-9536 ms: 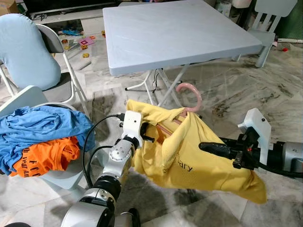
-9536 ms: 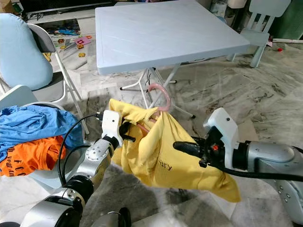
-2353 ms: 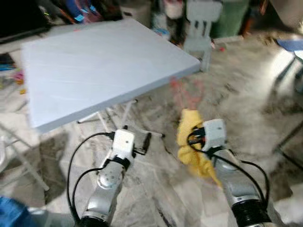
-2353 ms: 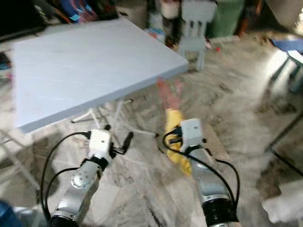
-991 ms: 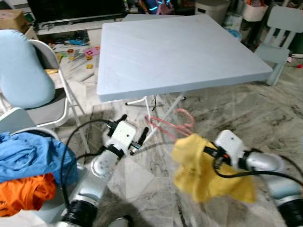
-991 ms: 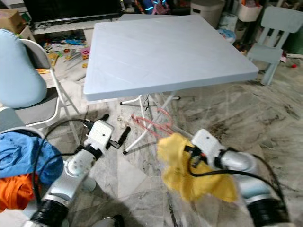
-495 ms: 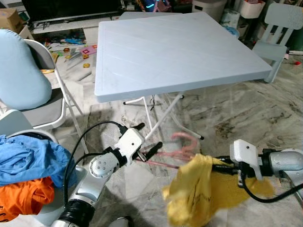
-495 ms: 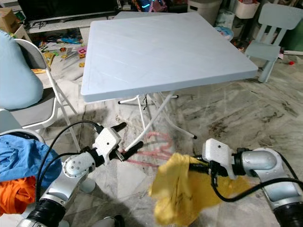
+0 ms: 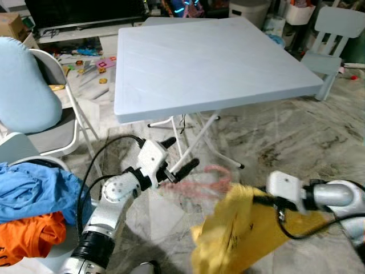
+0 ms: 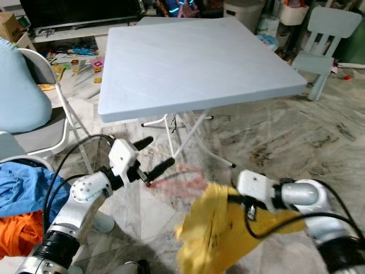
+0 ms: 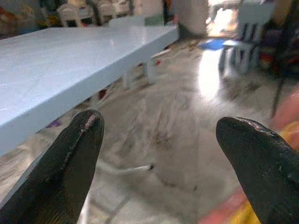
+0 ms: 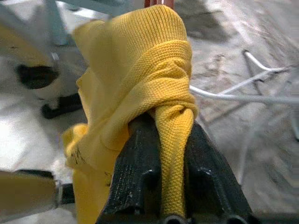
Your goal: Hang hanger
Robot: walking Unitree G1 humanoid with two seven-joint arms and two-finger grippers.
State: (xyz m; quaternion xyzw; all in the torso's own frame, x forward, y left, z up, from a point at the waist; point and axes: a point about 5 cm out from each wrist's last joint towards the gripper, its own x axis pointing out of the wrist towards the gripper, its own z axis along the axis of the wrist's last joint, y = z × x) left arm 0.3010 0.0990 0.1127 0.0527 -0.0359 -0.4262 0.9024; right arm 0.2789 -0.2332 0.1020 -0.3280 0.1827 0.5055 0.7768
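A yellow shirt [image 9: 239, 237] hangs low over the floor on a pink hanger [image 9: 201, 181], which is blurred by motion. My right gripper [image 12: 170, 156] is shut on a bunch of the shirt's cloth, and its fingers are buried in the fabric. To the left of the hanger, my left gripper [image 9: 178, 154] is open with nothing between its fingers [image 11: 79, 154]. The hanger's pink end lies just below its lower finger. In the left wrist view a pink and yellow blur [image 11: 261, 205] shows past one fingertip.
A light blue folding table [image 9: 217, 57] stands straight ahead, its white legs [image 9: 197, 134] just behind the hanger. At the left are a chair with a blue cushion [image 9: 25, 85] and a seat piled with blue and orange clothes [image 9: 34, 197]. A small chair [image 9: 336, 23] stands at the back right.
My left gripper has risen a little and stays open. The shirt and hanger have swung and blurred, and my right gripper has moved down a good way with the shirt.
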